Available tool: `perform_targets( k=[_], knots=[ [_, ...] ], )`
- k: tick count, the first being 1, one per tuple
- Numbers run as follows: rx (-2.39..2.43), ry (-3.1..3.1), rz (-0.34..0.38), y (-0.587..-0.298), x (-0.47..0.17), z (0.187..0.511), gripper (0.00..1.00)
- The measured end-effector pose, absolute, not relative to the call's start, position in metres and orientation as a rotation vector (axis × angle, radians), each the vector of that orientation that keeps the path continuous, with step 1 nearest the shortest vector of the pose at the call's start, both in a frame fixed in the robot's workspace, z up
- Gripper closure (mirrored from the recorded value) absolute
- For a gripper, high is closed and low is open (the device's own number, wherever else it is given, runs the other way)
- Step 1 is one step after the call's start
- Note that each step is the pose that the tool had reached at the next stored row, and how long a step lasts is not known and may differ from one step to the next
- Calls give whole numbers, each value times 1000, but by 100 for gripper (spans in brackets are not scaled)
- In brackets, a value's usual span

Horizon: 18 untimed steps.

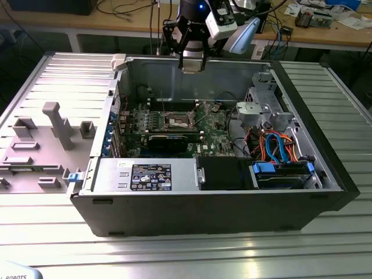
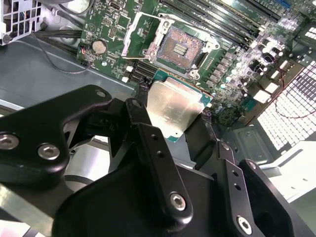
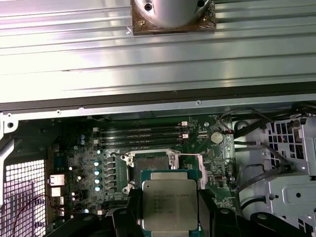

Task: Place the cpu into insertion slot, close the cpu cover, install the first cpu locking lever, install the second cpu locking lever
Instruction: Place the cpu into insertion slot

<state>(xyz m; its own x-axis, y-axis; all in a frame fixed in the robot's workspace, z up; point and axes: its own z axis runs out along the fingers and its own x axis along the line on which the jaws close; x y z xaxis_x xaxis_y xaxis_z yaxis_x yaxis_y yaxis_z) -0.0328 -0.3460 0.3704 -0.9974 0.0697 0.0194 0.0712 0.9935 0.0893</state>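
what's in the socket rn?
Looks empty: socket shows only its dark contact bed, cover up. In the first wrist view the held cpu hides part of it.

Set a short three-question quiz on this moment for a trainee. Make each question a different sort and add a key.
1. True or false: the cpu already sits in the insertion slot.
2. Pick one. What is holding the cpu? A: the jaws, closed on its edges. B: a person's hand. C: a suction cup.
3. Fill the gap: the cpu cover stands ____, so the slot's dark centre is uncovered.

Key: 1 false, the cpu hangs above the board. 2 A. 3 open.
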Motion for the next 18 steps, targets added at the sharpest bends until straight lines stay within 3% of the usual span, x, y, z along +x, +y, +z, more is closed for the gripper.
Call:
perform_targets(
  k=[18],
  knots=[
    [-242,-3117,-142,-346,-33,370,46]
  ],
)
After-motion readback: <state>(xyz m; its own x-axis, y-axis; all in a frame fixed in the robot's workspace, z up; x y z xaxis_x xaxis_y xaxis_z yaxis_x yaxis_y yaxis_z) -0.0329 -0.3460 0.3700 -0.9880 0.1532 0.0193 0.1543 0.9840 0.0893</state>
